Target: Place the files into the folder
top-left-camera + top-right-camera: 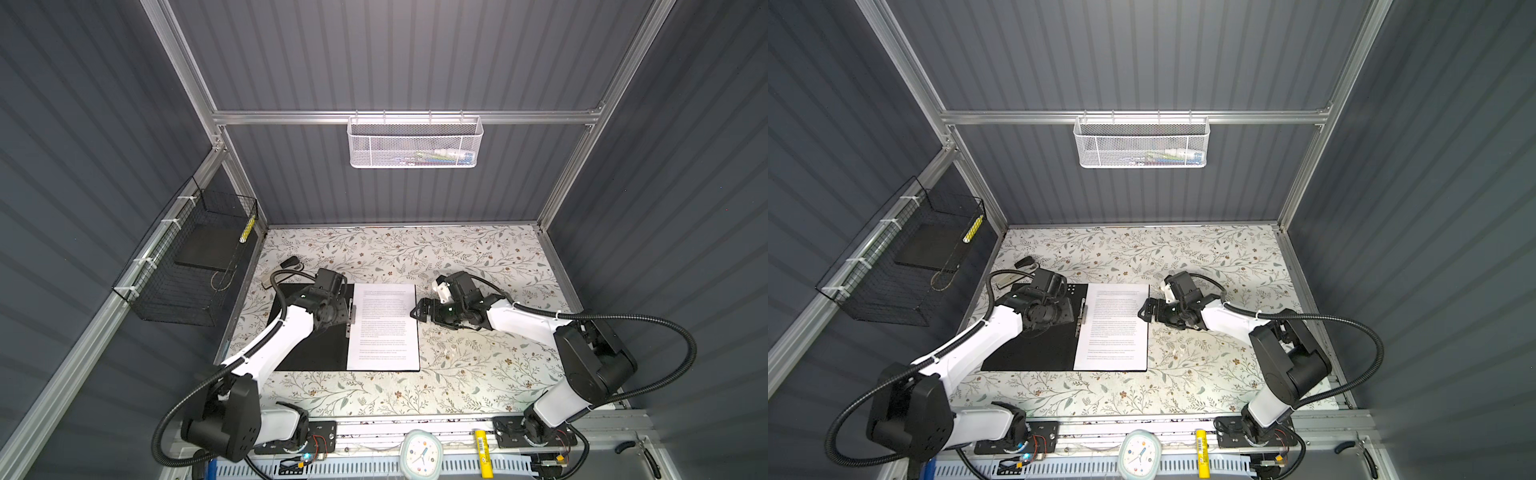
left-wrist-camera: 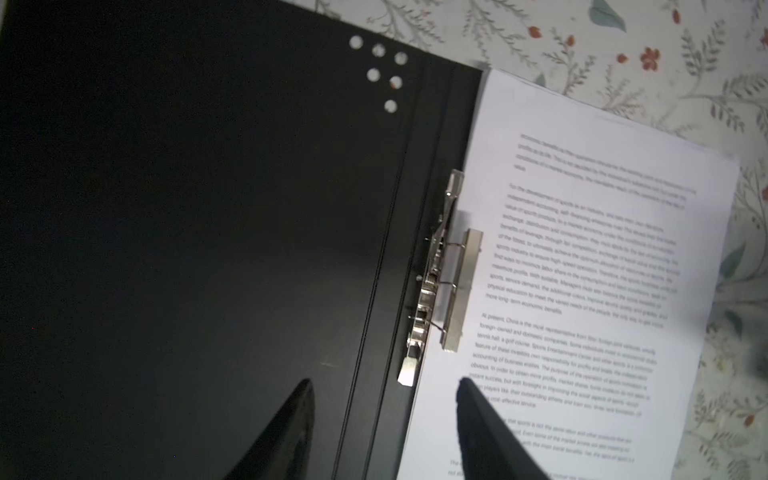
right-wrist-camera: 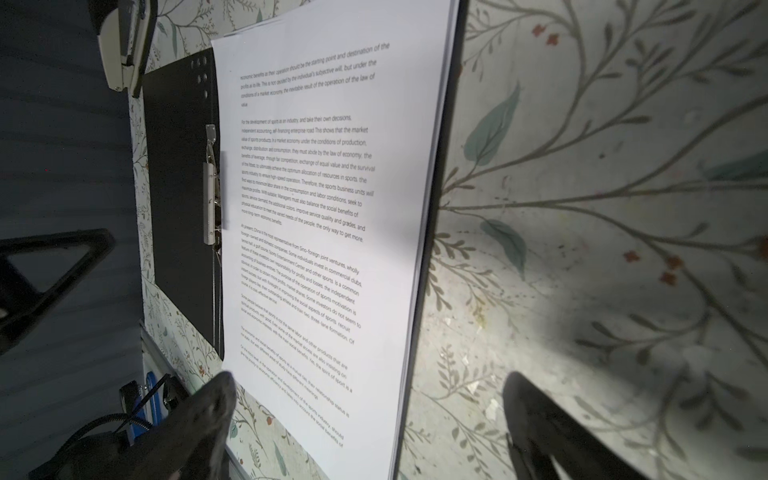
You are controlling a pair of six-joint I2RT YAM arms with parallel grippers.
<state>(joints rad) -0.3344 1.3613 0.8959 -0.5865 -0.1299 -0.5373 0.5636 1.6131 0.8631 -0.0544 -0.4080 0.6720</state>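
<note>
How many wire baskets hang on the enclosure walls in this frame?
2: the white mesh basket on the back rail, and the black wire basket on the left side rail. None appears hidden.

Surface: flat tabletop, pale covering printed with grey-green twigs and small red-brown flowers.

Directly on it:
- flat black open folder, inner side up, left of the middle and near the left edge, seen in both top views.
- beige and black stapler-like item, just beside the folder's far left corner.
- a few small white scraps, right of the folder.
</note>
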